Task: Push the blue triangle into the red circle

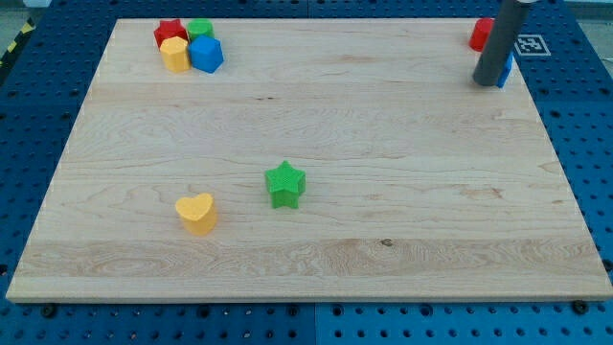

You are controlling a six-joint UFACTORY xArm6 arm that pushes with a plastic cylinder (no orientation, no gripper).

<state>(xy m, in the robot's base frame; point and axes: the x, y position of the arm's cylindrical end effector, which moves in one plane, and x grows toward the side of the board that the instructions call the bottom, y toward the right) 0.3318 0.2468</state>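
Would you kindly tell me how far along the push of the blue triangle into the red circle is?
Nearly done: my tip is at the view's top right, covering most of the blue triangle, which sits just beside the red circle. Whether they touch is hidden by the rod. At most a short closing nudge looks left.

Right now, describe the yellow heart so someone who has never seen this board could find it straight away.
Start at the wooden board and go to its lower-left area, far from the cluster of four blocks at the view's top left. Two blocks sit apart there: the green star and, to its lower left, the yellow heart. It is yellow with a notched top.
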